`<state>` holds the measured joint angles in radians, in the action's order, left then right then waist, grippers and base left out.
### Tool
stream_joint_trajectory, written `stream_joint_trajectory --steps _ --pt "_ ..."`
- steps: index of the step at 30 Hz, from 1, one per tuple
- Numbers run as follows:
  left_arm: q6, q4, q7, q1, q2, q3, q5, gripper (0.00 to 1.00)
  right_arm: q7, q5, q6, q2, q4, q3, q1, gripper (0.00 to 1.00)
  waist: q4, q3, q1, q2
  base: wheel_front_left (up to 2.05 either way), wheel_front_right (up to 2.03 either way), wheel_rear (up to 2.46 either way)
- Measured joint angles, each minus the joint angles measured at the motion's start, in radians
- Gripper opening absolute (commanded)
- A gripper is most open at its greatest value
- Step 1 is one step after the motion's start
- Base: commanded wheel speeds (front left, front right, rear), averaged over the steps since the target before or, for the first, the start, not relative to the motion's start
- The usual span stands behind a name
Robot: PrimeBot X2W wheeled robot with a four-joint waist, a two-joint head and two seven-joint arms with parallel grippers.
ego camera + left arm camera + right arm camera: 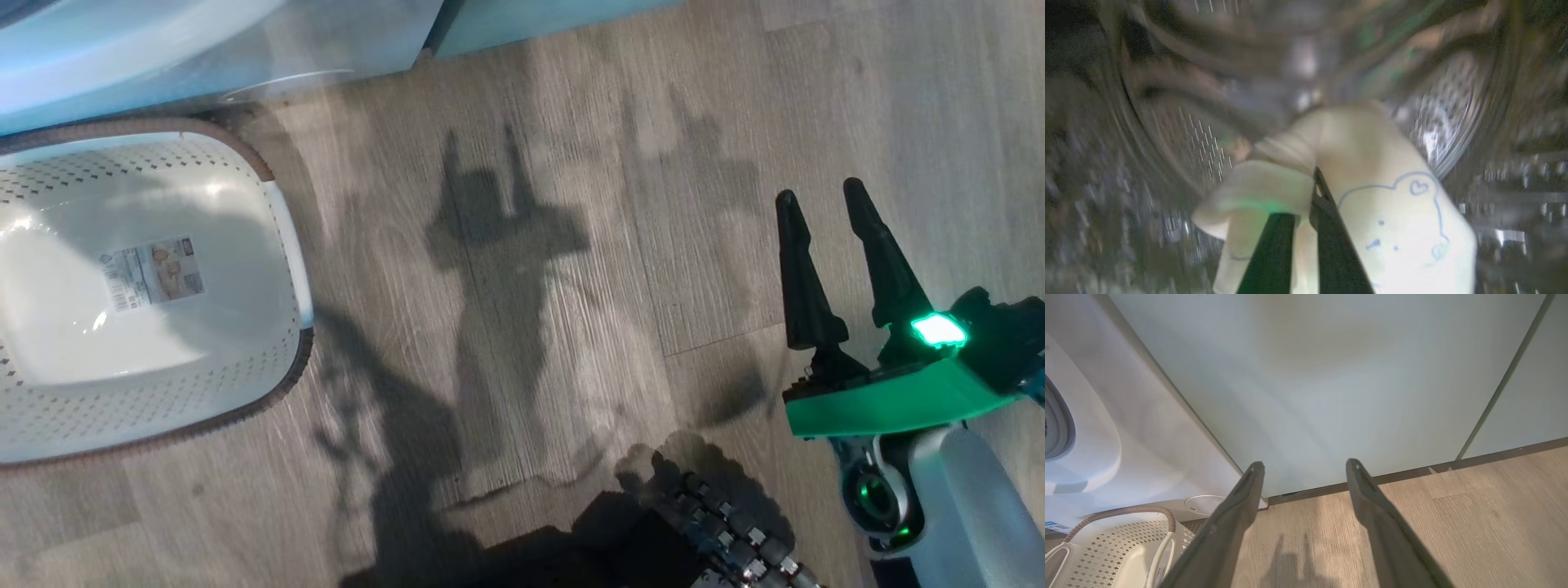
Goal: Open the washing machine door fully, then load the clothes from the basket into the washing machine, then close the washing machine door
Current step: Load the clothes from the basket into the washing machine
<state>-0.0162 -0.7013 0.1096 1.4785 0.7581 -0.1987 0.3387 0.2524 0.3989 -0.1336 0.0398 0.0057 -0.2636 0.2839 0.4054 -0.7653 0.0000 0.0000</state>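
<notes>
- Clothes (1380, 212): one cream garment with a blue line drawing and a small heart is pinched between the two dark fingers of the left hand (1303, 204), and it drapes over them and down both sides
- Left hand is clamped tight on that garment, jaws nearly together with cloth between them
- Washing machine (1196, 143): its shiny perforated steel drum surrounds the left hand and lies ahead of its fingertips, though this view is blurred
- Right hand (820, 192) has its fingers spread wide with nothing between them, and it hangs over the wood floor (571, 327)
- Basket (98, 175) sits on the floor well to the left of the right hand, close to the washer's white front, with the label on its floor showing
- Pale green cabinet doors (1331, 375) stand straight ahead of the right hand's fingertips, and the washer front is to their left
</notes>
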Motion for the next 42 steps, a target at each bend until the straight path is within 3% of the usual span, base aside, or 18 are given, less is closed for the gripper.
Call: stream_joint_trajectory --steps 12,13,14,15,22,35,42 --pt "-0.015 -0.094 -0.273 -0.086 -0.047 -0.001 0.105 0.00 0.000 0.000 0.000 0.000 0.006 0.000 0.011 1.00 -0.017 -0.005 0.0000 0.0000 0.00 0.00 0.00" --pt "-0.016 -0.093 -0.279 -0.087 -0.048 0.000 0.108 0.05 0.000 0.000 0.000 0.000 0.007 0.000 0.011 1.00 -0.018 -0.005 0.0000 0.0000 0.00 0.00 0.00" --pt "-0.016 -0.092 -0.282 -0.087 -0.048 0.000 0.115 0.69 0.000 0.000 0.000 0.000 0.007 0.000 0.011 1.00 -0.019 -0.004 0.0000 0.0000 0.00 0.00 0.00" --pt "-0.017 -0.088 -0.282 -0.087 -0.048 0.000 0.119 1.00 0.000 0.000 0.000 0.000 0.008 0.000 0.011 1.00 -0.021 -0.004 0.0000 0.0000 0.00 0.00 0.00" --pt "-0.035 -0.092 -0.244 -0.125 -0.057 -0.009 0.128 1.00 0.000 0.000 0.000 0.000 0.013 0.006 0.012 1.00 -0.036 0.009 0.0000 0.0000 0.00 0.00 0.00" --pt "-0.052 -0.101 -0.002 -0.312 -0.116 0.012 0.178 1.00 0.000 -0.035 0.000 0.000 0.017 0.049 0.010 1.00 -0.088 0.079 0.0000 0.0000 0.00 0.00 0.00" --pt "-0.029 0.029 0.117 -0.495 -0.153 0.043 0.207 1.00 0.000 -0.067 0.000 0.000 0.020 0.087 0.004 1.00 -0.128 0.125 0.0000 0.0000 0.00 0.00 0.00"
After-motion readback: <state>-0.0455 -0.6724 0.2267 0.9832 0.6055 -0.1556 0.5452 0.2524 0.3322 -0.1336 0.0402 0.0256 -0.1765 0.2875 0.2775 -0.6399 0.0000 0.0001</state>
